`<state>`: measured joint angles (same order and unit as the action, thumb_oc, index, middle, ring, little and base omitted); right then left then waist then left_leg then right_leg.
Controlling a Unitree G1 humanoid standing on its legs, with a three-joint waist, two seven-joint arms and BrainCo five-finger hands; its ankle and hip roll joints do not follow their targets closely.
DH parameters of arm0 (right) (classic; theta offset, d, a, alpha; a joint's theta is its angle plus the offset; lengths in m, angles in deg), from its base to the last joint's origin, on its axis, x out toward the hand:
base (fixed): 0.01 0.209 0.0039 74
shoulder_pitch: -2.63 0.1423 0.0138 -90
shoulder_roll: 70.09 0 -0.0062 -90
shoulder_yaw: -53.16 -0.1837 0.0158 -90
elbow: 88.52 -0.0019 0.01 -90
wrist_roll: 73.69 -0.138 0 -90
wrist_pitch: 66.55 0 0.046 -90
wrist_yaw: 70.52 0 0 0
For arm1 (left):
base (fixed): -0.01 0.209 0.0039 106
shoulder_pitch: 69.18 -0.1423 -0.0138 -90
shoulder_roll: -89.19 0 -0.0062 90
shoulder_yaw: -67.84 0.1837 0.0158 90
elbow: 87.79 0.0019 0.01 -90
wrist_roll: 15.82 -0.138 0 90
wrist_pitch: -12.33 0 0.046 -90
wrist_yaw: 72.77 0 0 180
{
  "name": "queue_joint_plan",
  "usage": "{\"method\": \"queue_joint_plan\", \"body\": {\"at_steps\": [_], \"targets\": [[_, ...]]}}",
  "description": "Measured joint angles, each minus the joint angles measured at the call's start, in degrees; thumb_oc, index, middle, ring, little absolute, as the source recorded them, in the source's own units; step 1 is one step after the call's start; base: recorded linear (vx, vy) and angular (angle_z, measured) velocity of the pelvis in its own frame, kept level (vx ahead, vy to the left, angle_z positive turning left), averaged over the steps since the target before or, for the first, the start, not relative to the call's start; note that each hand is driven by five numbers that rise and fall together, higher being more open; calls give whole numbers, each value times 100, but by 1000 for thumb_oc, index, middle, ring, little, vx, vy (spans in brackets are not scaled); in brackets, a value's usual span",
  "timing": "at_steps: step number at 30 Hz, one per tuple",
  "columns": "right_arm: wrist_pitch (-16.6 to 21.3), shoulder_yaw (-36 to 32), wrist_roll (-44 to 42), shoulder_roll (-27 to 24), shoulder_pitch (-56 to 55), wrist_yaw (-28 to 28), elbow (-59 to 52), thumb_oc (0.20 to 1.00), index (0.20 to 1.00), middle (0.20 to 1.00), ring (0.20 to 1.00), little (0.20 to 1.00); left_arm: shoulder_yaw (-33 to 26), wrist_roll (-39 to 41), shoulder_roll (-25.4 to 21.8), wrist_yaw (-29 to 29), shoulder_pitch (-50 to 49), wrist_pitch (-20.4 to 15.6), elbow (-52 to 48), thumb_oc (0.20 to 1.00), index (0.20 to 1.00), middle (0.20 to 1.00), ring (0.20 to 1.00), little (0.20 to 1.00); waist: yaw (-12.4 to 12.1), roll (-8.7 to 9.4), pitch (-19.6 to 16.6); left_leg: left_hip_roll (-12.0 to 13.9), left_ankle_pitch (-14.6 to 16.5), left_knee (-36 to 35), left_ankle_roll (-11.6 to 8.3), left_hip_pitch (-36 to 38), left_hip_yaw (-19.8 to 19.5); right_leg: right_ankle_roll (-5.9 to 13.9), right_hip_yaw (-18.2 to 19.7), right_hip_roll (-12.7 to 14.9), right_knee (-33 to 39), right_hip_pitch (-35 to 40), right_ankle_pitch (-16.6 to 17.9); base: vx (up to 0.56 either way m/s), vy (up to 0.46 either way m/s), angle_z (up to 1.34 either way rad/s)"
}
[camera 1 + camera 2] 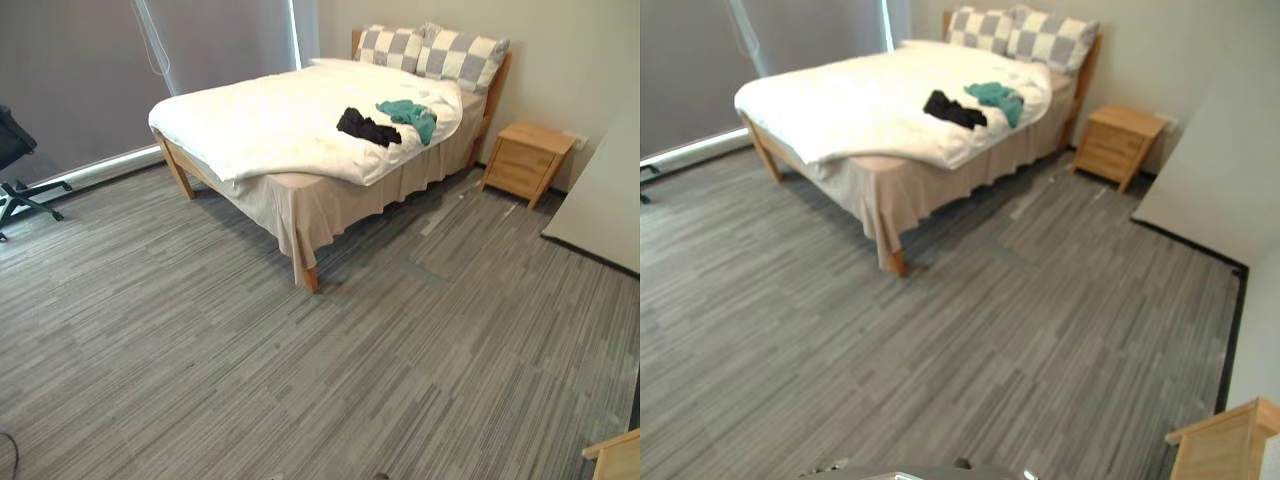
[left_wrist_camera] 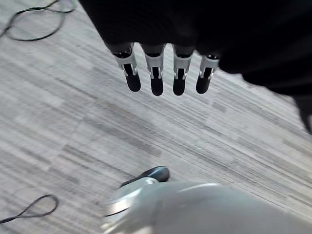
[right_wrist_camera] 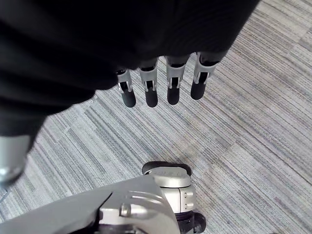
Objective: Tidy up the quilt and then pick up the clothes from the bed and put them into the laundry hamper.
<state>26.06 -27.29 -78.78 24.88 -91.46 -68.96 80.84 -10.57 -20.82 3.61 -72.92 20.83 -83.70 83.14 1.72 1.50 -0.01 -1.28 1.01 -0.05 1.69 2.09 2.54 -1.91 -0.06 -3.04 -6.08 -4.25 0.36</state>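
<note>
On the bed at twelve o'clock, black clothes lie beside teal clothes on the (apparently rumpled) quilt. The left hand and right hand hang with fingers straight, empty.

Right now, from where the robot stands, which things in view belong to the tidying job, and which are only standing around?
For the job:
- white quilt, lying crooked on the bed
- black garment on the quilt
- teal garment beside it

Just standing about:
- two checked pillows
- wooden nightstand
- office chair

Both hands, left hand and right hand, hang open over the floor.
</note>
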Motion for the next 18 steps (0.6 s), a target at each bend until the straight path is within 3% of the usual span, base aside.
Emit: {"method": "queue_joint_plan", "body": {"at_steps": [12,16,17,18], "targets": [[13,170,80,-108,85,-16,43,1000,1000,1000,1000,1000,244,-299,-39,-5,31,-90,-1,1000,1000,1000,1000,1000,-17,27,-18,-41,-147,-315,49,114,5,74,-6,35,409,155,204,2,31,1],[-6,218,210,-122,316,-16,56,1000,1000,1000,1000,1000,12,-234,-81,0,164,-91,-4,1000,1000,1000,1000,1000,-29,99,268,-79,-198,-301,126,88,34,94,-10,62,114,16,318,-19,32,-6],[-5,190,229,-124,401,-17,52,1000,1000,1000,1000,1000,-104,-176,-94,-1,281,-85,-5,1000,1000,1000,1000,1000,-21,115,398,-99,-188,-332,137,51,28,154,-30,79,-90,-140,283,216,103,1],[-20,113,227,-127,568,-30,42,1000,1000,1000,1000,1000,-136,-21,-94,-6,315,-69,-13,1000,1000,1000,1000,1000,-10,10,593,19,-271,-479,216,143,34,458,-185,70,-819,-522,32,311,80,-1]]}}
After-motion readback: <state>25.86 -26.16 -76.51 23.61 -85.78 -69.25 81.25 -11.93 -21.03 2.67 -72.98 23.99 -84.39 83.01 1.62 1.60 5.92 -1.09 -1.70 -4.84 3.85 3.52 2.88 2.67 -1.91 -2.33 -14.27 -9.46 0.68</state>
